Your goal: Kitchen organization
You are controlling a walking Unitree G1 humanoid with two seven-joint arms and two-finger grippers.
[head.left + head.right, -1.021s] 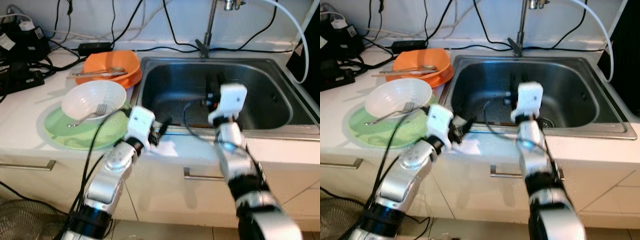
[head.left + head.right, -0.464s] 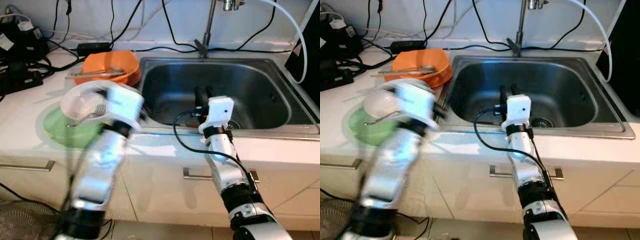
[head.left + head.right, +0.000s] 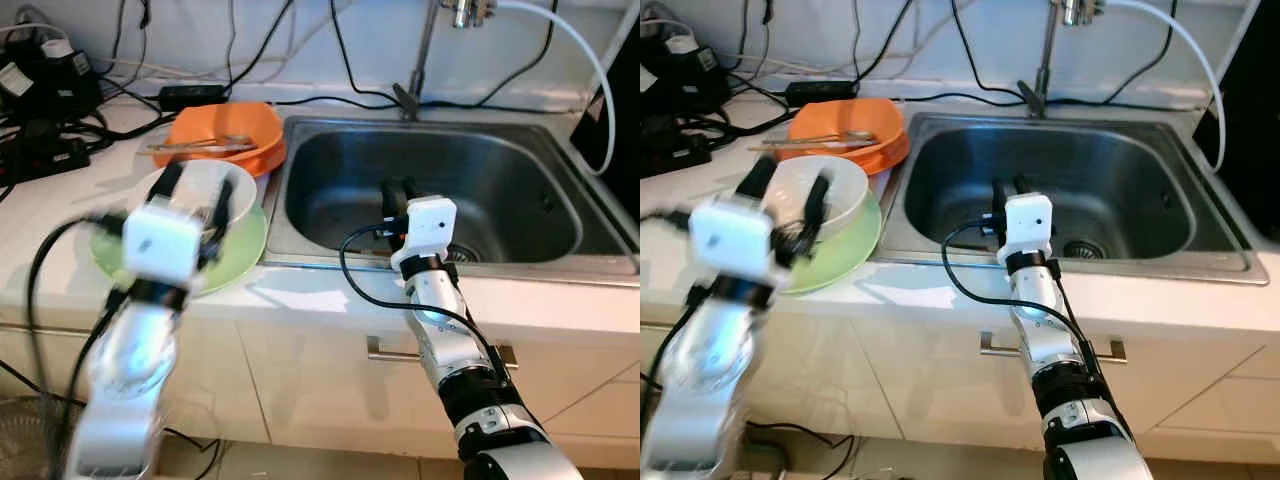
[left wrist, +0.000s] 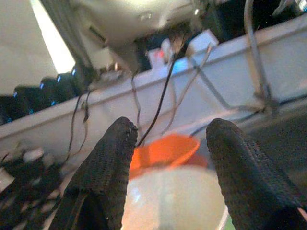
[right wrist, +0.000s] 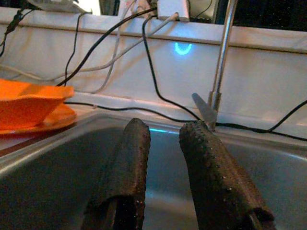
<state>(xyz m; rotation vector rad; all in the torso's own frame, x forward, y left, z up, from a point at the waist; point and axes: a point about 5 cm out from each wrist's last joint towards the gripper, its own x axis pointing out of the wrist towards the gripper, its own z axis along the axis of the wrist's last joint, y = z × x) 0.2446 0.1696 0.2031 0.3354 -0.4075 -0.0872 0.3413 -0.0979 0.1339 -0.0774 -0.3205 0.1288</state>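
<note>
A white bowl (image 3: 238, 195) sits on a green plate (image 3: 245, 245) on the counter left of the sink (image 3: 330, 180). My left gripper (image 3: 195, 190) hovers just above the bowl, open wide, its fingers straddling the bowl's near part; the left wrist view has the bowl (image 4: 172, 201) below and beyond the spread fingers (image 4: 115, 148). Behind stands an orange bowl (image 3: 225, 130) with metal utensils (image 3: 200, 147) laid across it. My right gripper (image 3: 400, 190) hangs inside the sink near its front wall, fingers a little apart, with nothing between them (image 5: 165, 127).
The faucet (image 3: 420, 50) rises behind the sink, and a white hose (image 3: 590, 60) arcs at the right. Black power bricks and cables (image 3: 40, 110) crowd the back left counter. A drawer handle (image 3: 400, 352) runs below the counter edge. The drain (image 3: 460, 255) lies near the right gripper.
My left arm swung from the counter's front edge up and left to over the white bowl. The right gripper dropped lower and nearer to the sink's front wall.
</note>
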